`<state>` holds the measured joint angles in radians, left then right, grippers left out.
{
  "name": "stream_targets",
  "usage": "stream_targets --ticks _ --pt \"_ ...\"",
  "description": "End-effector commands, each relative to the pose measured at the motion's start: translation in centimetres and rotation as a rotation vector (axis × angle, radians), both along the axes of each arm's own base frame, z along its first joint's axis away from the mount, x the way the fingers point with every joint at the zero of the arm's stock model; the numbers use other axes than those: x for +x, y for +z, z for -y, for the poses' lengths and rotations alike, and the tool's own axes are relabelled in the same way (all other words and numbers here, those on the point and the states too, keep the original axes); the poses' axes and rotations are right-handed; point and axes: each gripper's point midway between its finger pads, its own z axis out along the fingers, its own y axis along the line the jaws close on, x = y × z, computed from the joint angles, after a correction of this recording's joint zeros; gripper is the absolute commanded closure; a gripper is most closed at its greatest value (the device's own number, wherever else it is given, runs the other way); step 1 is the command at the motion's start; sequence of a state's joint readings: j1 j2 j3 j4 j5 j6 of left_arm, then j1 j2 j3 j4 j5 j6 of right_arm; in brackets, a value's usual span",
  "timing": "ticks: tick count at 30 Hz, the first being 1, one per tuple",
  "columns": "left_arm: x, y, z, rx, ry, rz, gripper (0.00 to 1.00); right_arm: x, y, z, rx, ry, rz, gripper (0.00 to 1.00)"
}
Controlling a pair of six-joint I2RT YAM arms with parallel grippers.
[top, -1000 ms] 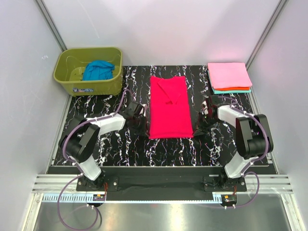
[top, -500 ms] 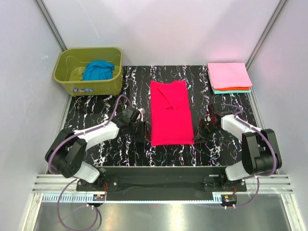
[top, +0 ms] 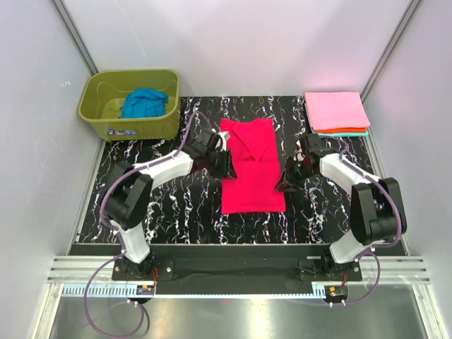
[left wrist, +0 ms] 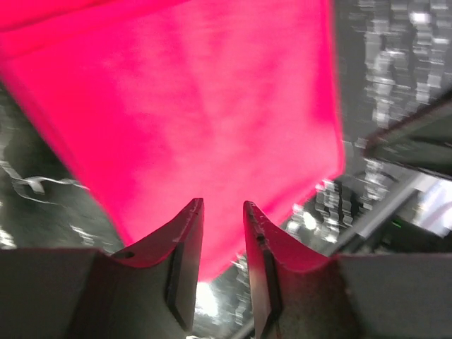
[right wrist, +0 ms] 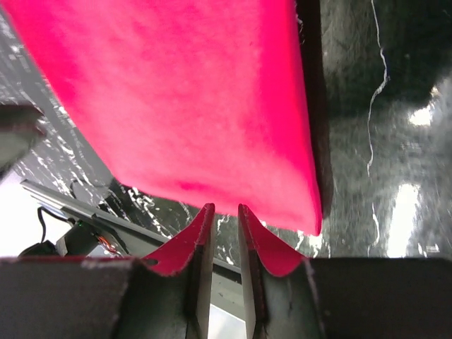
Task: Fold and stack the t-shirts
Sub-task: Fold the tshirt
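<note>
Crimson-red t-shirt [top: 251, 173] is lying folded on the marbled table [top: 176, 205] while the left gripper [left wrist: 222, 206] and right gripper [right wrist: 226, 207] are flanking it, both slightly parted, pinching nothing

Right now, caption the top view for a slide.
Left gripper and right gripper flank the red shirt; folded stack far right.

The left arm [top: 159, 169] and right arm [top: 346, 173] stretch forward and inward, left gripper [top: 224, 164] and right gripper [top: 288, 181] facing each other, jaws of both slightly parted.
</note>
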<state>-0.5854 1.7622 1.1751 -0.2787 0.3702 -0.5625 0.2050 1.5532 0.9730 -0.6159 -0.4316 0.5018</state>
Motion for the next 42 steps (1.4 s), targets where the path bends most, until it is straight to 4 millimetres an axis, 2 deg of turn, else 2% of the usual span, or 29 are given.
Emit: stream_targets --ticks 1,5,7,9,12,17,19,22,24,25,29,30,31,34,35,38,39,42 --pt "2.5 -2.7 -2.4 0.096 0.05 0.021 0.68 0.8 -0.7 -1.2 0.036 0.05 0.012 0.74" --pt "2.7 -6.2 -4.6 0.175 0.09 -0.019 0.68 0.4 -2.9 -1.2 0.032 0.062 -0.029 0.76" --pt "3.0 -6.6 -4.5 0.169 0.09 -0.026 0.68 0.6 -3.4 -1.1 0.018 0.06 -0.034 0.78" --pt "3.4 -6.1 -4.1 0.155 0.086 -0.019 0.68 1.2 -2.8 -1.1 0.017 0.055 -0.016 0.8" --pt "4.2 -4.6 -3.9 0.145 0.096 0.004 0.68 1.9 -1.6 -1.3 0.027 0.048 0.011 0.81" --pt "4.4 0.7 -2.9 0.069 0.093 0.058 0.67 3.6 -0.6 -1.5 0.024 0.049 0.046 0.81" --pt "3.6 2.9 -1.8 0.022 0.072 0.08 0.67 5.1 -0.3 -1.9 0.038 0.069 0.065 0.81" --pt "2.1 4.1 0.1 -0.036 0.029 0.08 0.67 7.2 -0.1 -2.8 0.082 0.136 0.097 0.8" --pt "0.9 3.3 1.1 -0.046 -0.002 0.068 0.66 8.9 -1.1 -3.4 0.099 0.18 0.114 0.8" --pt "1.1 2.3 1.1 -0.035 0.007 0.066 0.66 9.5 -1.6 -3.3 0.109 0.182 0.103 0.8" --pt "2.0 -2.7 -0.5 0.068 0.045 0.02 0.66 11.9 -3.1 -4.3 0.177 0.228 0.106 0.79" --pt "2.6 -3.6 -1.3 0.094 0.054 0.024 0.66 12.1 -4.3 -4.3 0.179 0.229 0.087 0.78" --pt "2.8 -5.2 -1.9 0.119 0.063 0.001 0.66 12.3 -4.8 -4.4 0.188 0.232 0.085 0.77" --pt "3.3 -7.3 -3.6 0.168 0.095 -0.026 0.67 12.3 -5.6 -4.6 0.213 0.248 0.072 0.76" --pt "3.3 -7.6 -4.0 0.17 0.1 -0.035 0.67 12.3 -5.4 -4.7 0.215 0.254 0.082 0.75" --pt "3.5 -7.1 -4.2 0.17 0.104 -0.022 0.67 12.8 -2.4 -4.7 0.217 0.251 0.146 0.73" --pt "3.7 -6.7 -4.3 0.17 0.104 -0.009 0.67 13.0 -0.4 -4.8 0.223 0.249 0.187 0.73" --pt "4.3 -5.9 -4.2 0.157 0.103 0.009 0.67 13.3 2.3 -4.3 0.238 0.211 0.224 0.71"
